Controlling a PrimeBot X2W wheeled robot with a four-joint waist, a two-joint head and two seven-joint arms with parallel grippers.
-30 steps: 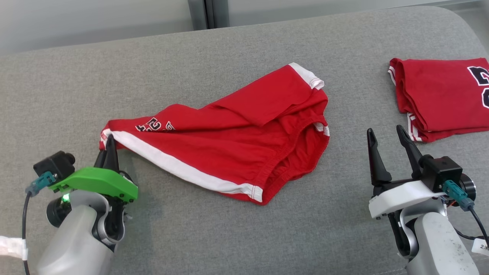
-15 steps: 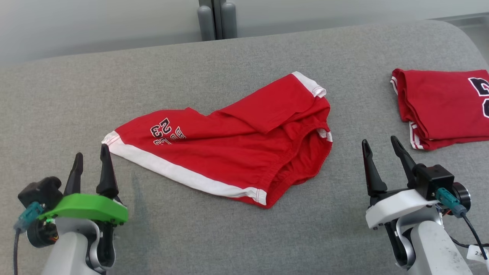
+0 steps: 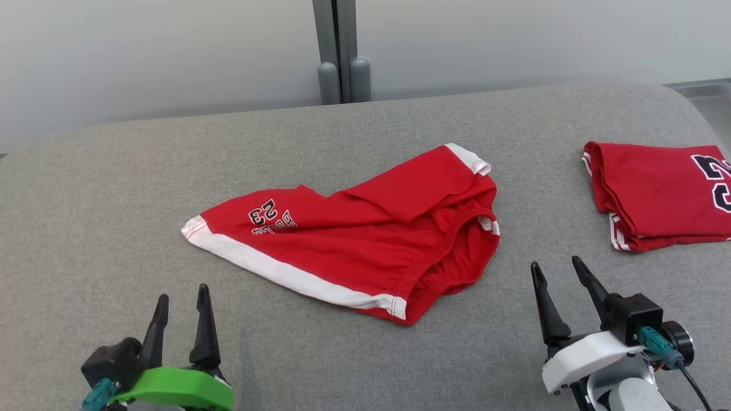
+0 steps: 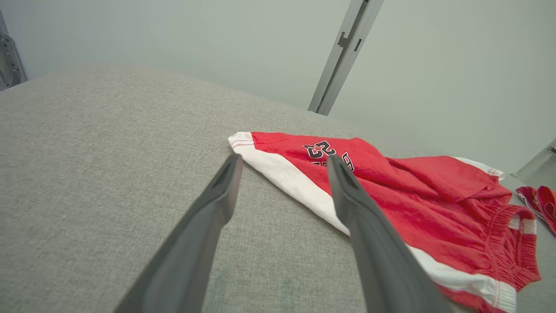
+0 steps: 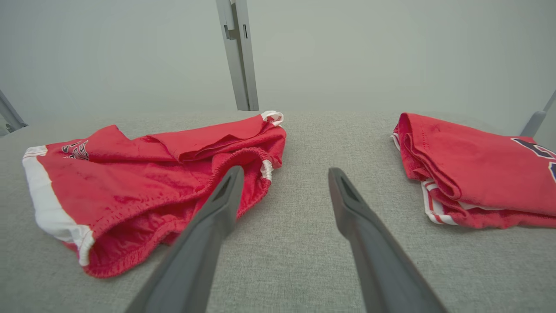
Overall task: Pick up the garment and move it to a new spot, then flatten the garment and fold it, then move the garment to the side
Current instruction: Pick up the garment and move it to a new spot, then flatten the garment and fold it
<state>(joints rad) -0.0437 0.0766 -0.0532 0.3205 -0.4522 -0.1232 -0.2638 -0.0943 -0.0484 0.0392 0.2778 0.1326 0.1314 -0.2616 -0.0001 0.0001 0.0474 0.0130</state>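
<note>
The garment is a pair of red shorts with white trim and a "23" print, lying rumpled in the middle of the grey cushion; one leg is folded back over the waistband. It also lies ahead of the fingers in the left wrist view and to the left in the right wrist view. My left gripper stands open at the lower left, well short of the white hem corner, holding nothing. My right gripper stands open at the lower right, just right of the waistband, empty.
A folded red jersey with dark lettering lies at the right edge of the cushion, seen too in the right wrist view. A grey post rises behind the cushion against a pale wall. Bare cushion lies left of the shorts.
My left gripper has opened, let go of the shorts' white hem corner and pulled back toward me. The hem now lies flat. The head camera has tilted up, shifting the whole picture down.
</note>
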